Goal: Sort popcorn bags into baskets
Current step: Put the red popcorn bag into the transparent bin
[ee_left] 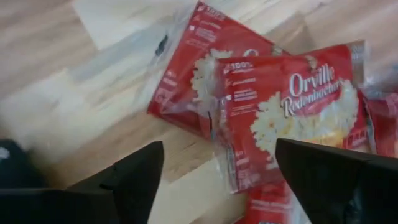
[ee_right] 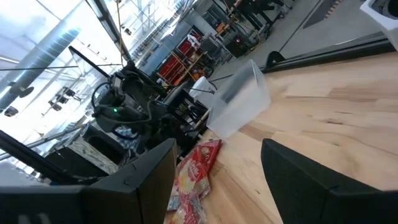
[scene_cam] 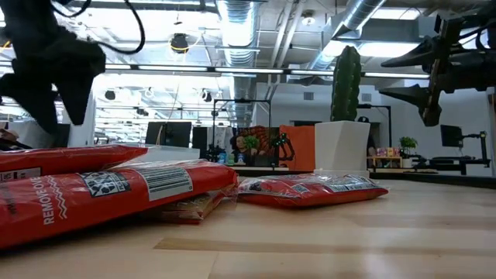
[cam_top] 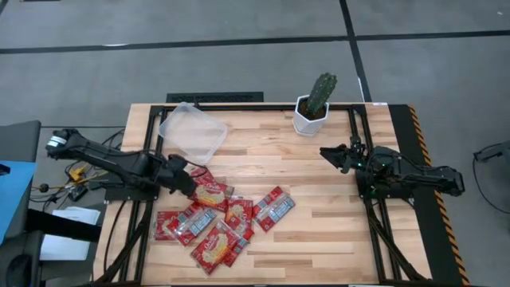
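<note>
From above, my left gripper [cam_top: 185, 177] hangs over the back-left edge of the pile of flat red popcorn packets with yellow-cream fronts [cam_top: 223, 219], jaws spread and empty; the shallow clear plastic tray [cam_top: 193, 131] lies just behind it, with no packet visible inside. My right gripper [cam_top: 335, 155] waits well apart, beside the white faceted cactus pot [cam_top: 309, 116], jaws parted on nothing.

At table height the packets [scene_cam: 116, 190] lie flat and overlapping.

Through my left wrist, two overlapping packets [ee_left: 286, 112] sit ahead of my fingers [ee_left: 134, 177]; I should straddle the upper one's edge alone, probably its near side.

My right wrist sees the tray [ee_right: 239, 102] beyond the pile.
</note>
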Motion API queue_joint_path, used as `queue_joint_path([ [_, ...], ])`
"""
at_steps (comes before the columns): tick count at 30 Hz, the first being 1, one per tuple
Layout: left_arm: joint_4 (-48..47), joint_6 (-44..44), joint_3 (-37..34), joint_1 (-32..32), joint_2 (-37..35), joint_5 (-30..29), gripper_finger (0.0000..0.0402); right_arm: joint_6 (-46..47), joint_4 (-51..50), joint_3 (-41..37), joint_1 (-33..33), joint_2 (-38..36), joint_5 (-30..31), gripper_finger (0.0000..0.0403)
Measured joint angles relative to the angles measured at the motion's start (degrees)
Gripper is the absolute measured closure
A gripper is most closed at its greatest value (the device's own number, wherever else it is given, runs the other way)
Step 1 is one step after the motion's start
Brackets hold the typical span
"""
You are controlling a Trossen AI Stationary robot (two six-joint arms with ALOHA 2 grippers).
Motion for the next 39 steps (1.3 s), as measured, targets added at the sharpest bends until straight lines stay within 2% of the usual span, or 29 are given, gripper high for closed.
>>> queue_joint_path([
  [5, 10.4, -3.5, -5.0, -1.6, -0.9, 0.0, 0.0074, 0.0, -0.1, 0.0, -0.1, 0.0, 0.0, 0.0143],
  [9, 13.5, -8.3, -9.4, -3.0, -0.4, -0.1, 0.0073, 0.0, -0.1, 0.1, -0.1, 0.0, 0.0, 0.0143],
  [14, 24.2, -10.0, -14.9, -3.7, -0.4, 0.2, 0.0082, 0.0, -0.1, 0.1, -0.1, 0.0, 0.0, 0.0143],
  [18, 30.6, -10.6, -16.9, -3.7, -0.4, 1.3, 0.0144, -0.1, -0.1, 0.1, -0.1, 0.0, 0.1, 0.0143],
  [21, 30.5, -11.2, -17.4, -3.7, -0.4, 1.5, 0.0219, -0.2, -0.2, 0.1, -0.1, 0.0, 0.1, 0.0143],
  [26, 30.3, -11.9, -17.8, -3.7, -0.4, 1.1, 0.0367, -0.2, -0.7, 0.2, -0.1, 0.0, 0.1, 0.0143],
  [27, 30.4, -12.8, -17.7, -3.7, -0.5, 1.1, 0.0383, -0.2, -1.0, 0.2, -0.1, 0.0, 0.1, 0.0143],
  [33, 29.5, -15.5, -14.3, -3.6, -0.4, 2.7, 0.0396, -0.2, -1.8, 0.3, -0.1, 0.0, 0.1, 0.0143],
  [39, 25.4, -16.7, -6.9, -3.6, -0.4, 2.7, 0.0401, -0.1, -1.9, 0.3, -0.1, 0.0, 0.1, 0.0143],
])
